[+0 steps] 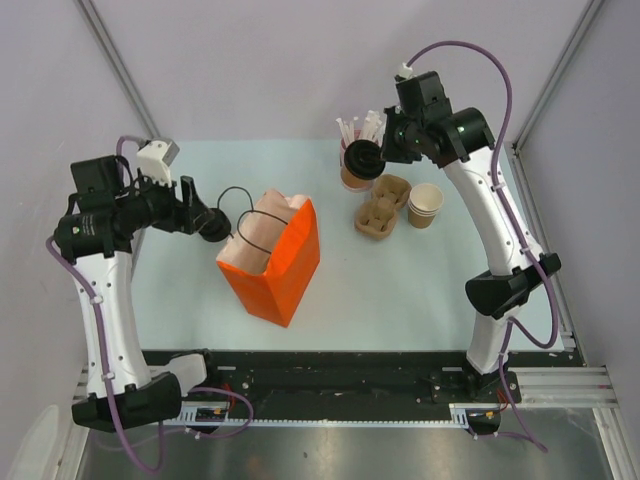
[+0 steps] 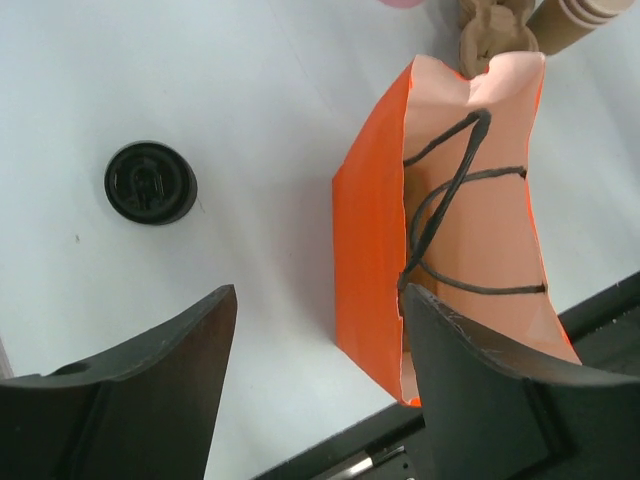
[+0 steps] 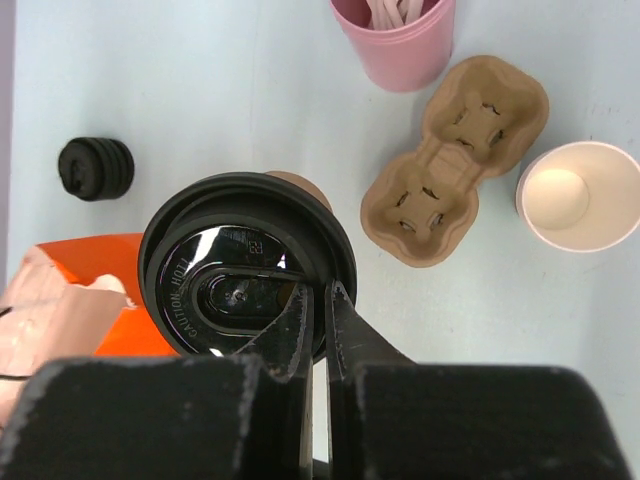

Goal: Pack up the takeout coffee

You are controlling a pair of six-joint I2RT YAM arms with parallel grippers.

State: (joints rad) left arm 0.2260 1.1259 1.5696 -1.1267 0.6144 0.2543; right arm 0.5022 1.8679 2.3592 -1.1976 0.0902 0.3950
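Observation:
The takeout coffee (image 3: 245, 265), a brown paper cup with a shiny black lid, hangs above the table at the back (image 1: 360, 162). My right gripper (image 3: 320, 292) is shut on the lid's rim, one finger inside and one outside; it also shows in the top view (image 1: 378, 152). The orange paper bag (image 1: 285, 268) stands open in the middle, with black cord handles. My left gripper (image 2: 318, 300) is open at the bag's left edge (image 2: 365, 250). Its right finger (image 2: 480, 380) is over the bag's mouth and its left finger is outside. In the top view this gripper (image 1: 205, 222) is just left of the bag.
A brown pulp cup carrier (image 1: 382, 208) lies right of the bag, also in the right wrist view (image 3: 455, 155). Stacked pale-rimmed cups (image 1: 425, 205) stand beside it. A pink cup of stirrers (image 3: 395, 35) is at the back. A stack of black lids (image 2: 150, 182) sits left of the bag.

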